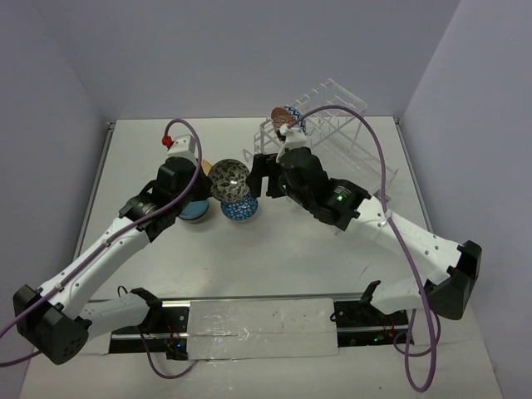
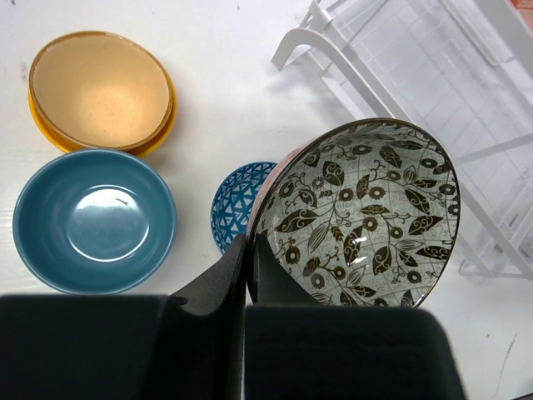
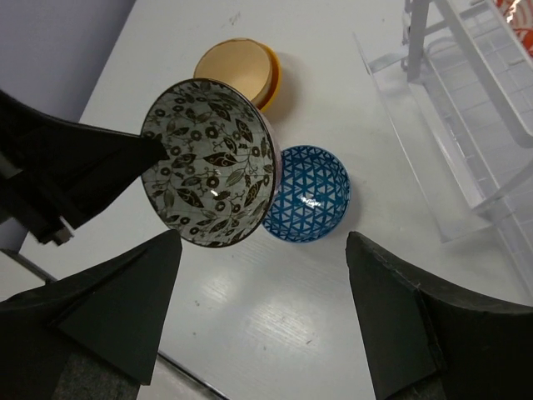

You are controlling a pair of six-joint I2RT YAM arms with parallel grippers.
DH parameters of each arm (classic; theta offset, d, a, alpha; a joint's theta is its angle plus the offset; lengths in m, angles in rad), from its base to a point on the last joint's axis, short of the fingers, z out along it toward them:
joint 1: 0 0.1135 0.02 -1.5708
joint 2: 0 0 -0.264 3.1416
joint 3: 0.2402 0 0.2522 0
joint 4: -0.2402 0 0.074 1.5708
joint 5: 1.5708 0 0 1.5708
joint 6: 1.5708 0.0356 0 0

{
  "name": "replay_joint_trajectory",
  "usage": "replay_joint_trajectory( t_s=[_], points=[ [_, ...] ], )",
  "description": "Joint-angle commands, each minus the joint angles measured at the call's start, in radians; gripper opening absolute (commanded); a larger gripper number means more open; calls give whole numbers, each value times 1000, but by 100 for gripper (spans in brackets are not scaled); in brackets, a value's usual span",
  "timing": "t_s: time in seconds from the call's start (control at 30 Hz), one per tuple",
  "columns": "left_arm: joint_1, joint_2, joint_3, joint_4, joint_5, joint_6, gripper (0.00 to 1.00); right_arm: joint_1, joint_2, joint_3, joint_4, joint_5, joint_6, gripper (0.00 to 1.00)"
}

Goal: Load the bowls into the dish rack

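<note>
- One bowl stands in the rack, upper centre.
- Left fingers clamp the leaf bowl; right fingers apart.
- Four others sit on the desk.

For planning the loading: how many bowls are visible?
6: leaf-patterned bowl in left gripper; on table, blue bowl, blue-triangle bowl, tan bowl inside orange-yellow bowl; patterned bowl in dish rack. Others may be hidden.

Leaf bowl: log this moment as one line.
left end effector: shut on leaf bowl | right end effector: open | rack: one bowl
</note>
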Motion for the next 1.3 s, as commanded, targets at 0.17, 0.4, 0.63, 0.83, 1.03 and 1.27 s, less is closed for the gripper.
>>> replay_joint_trajectory(
  t_s=[0.17,0.4,0.63,0.83,1.03,1.27],
  points=[
    [-4,-92,-17,119,44,35,0,13,131,164,-84,-23,31,84],
    [-6,-98,-11,107,50,38,0,16,219,213,-101,1,39,75],
    [-8,-102,-12,103,59,36,0,15,243,219,-75,23,34,50],
    [-9,-101,-18,108,71,36,0,16,260,219,-60,21,33,36],
    [-11,-115,-26,108,76,38,0,16,275,222,-68,40,31,19],
    [-11,-110,-27,99,67,33,42,15,240,234,-100,150,-7,0]
  ],
)
